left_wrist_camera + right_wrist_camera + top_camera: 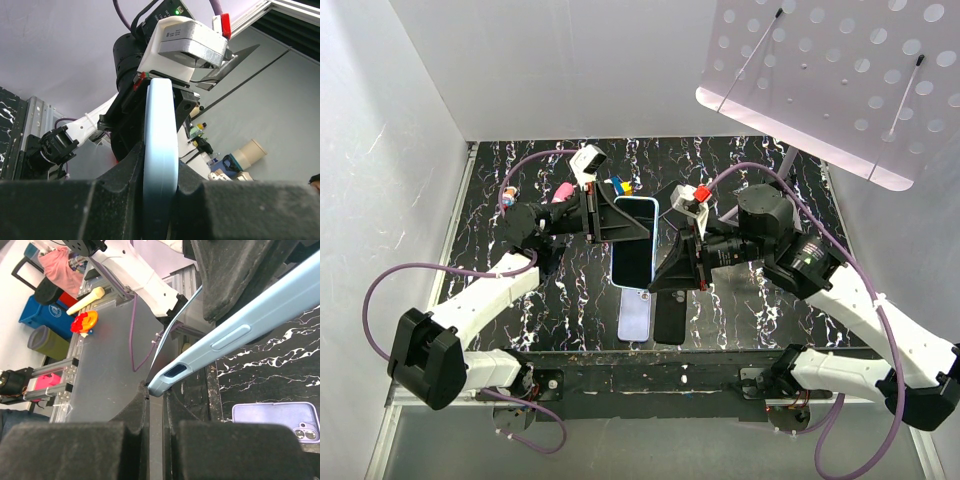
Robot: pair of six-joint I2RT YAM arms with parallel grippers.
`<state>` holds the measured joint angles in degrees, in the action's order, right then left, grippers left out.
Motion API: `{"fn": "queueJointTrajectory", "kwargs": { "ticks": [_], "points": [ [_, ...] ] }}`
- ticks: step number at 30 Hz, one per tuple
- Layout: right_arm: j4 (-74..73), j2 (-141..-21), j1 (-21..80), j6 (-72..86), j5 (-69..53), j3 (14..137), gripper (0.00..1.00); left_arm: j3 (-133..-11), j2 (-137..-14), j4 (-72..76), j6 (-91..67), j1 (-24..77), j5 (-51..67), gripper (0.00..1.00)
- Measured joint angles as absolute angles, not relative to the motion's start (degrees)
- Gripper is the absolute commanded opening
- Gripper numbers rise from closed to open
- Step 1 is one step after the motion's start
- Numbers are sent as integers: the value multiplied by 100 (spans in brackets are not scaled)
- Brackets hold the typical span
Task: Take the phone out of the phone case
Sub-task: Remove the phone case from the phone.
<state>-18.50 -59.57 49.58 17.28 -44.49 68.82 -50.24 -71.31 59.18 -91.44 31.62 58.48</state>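
A light blue phone case point(617, 262) with the dark-screened phone point(634, 245) in it hangs above the table between both arms. My left gripper point(612, 228) is shut on the case's left edge. In the left wrist view the case point(161, 125) stands edge-on, pinched between the black pads, with the gripper point(160, 170) closed on it. My right gripper point(672, 268) is at the case's lower right corner. In the right wrist view it point(156, 390) is shut on the thin light blue rim of the case point(250, 320) at that corner.
A lavender phone case point(634, 318) and a black phone point(670, 322) lie flat on the marbled table below; the lavender one also shows in the right wrist view point(272, 419). Small coloured items point(618, 185) lie behind. A white perforated panel point(840, 70) overhangs the back right.
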Motion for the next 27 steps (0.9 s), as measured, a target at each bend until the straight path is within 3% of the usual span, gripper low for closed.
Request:
{"fn": "queueJointTrajectory", "kwargs": {
  "ticks": [27],
  "points": [
    [-2648, -6173, 5522, 711, -3238, 7603, 1, -4923, -7404, 6239, -10127, 3339, 5172, 0]
  ]
}}
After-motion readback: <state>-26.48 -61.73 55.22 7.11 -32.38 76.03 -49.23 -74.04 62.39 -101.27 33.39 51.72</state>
